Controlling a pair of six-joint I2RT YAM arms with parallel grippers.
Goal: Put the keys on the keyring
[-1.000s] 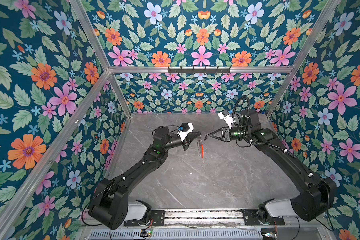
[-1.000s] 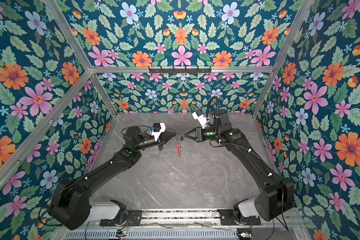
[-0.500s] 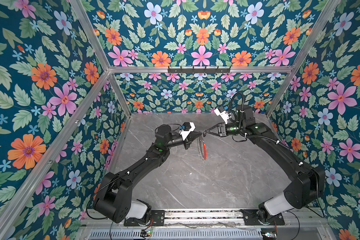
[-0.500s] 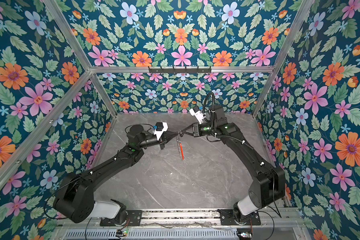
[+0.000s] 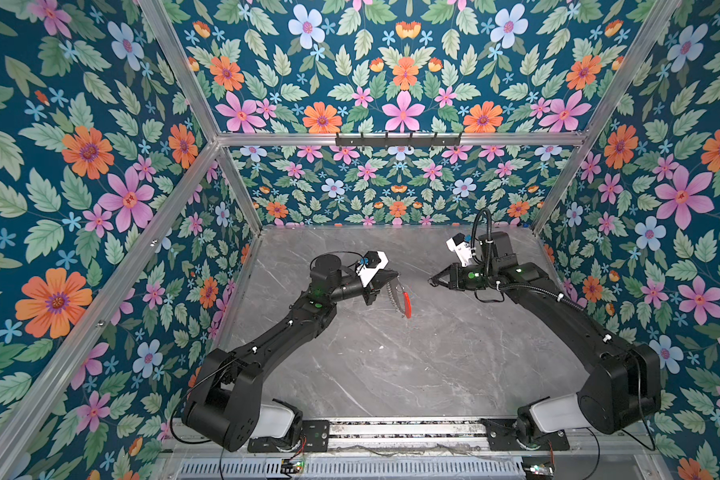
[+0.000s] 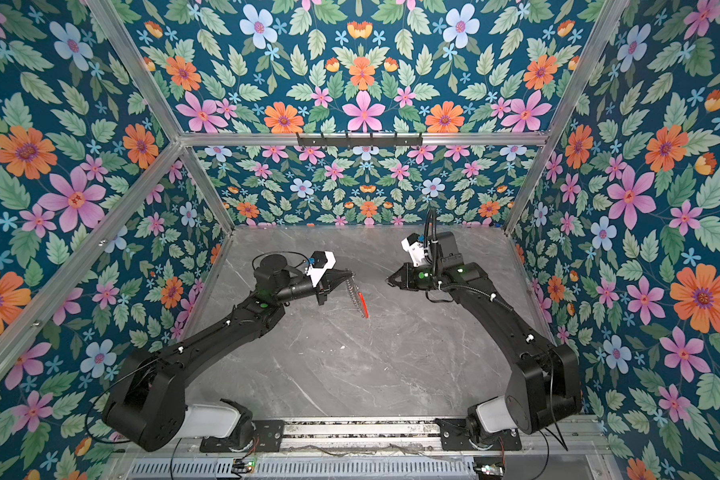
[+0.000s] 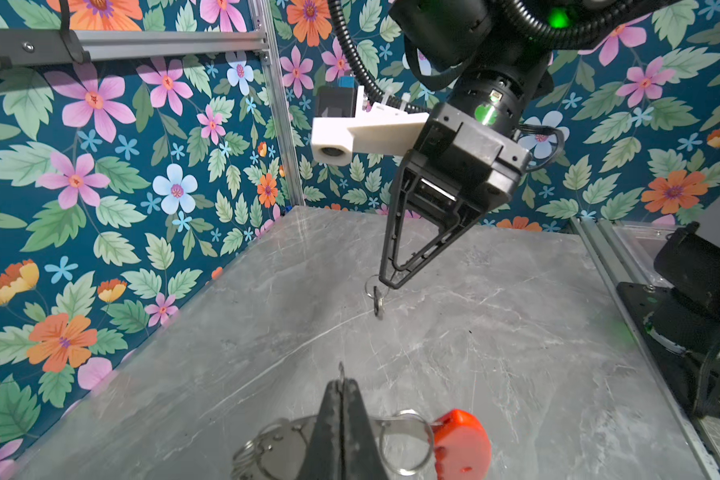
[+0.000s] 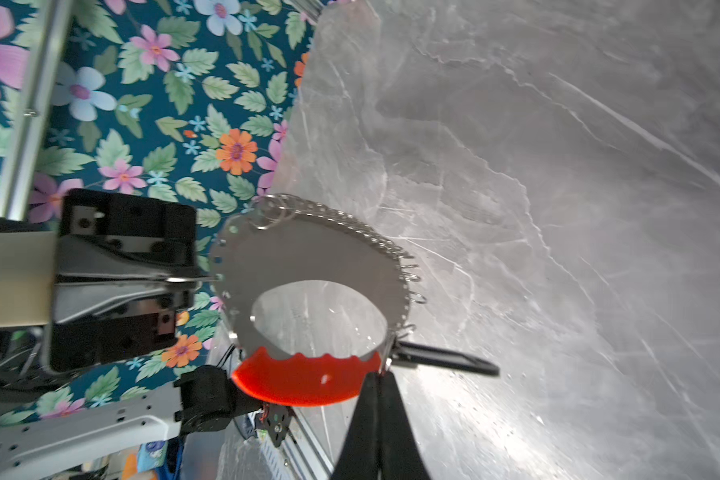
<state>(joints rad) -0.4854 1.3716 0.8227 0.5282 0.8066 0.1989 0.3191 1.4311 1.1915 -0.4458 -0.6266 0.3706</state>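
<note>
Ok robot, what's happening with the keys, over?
Left gripper shut on the keyring. Right gripper shut on the keys, apart from the keyring. Nothing between them.

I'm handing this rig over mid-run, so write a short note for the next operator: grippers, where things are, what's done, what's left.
Left gripper: shut on the flat metal keyring with the red segment, held above the grey marble table.
Right gripper: shut on a small dark key with a metal ring, apart from the keyring.
Done: both things are picked up.
Left: thread the key onto the keyring.
</note>
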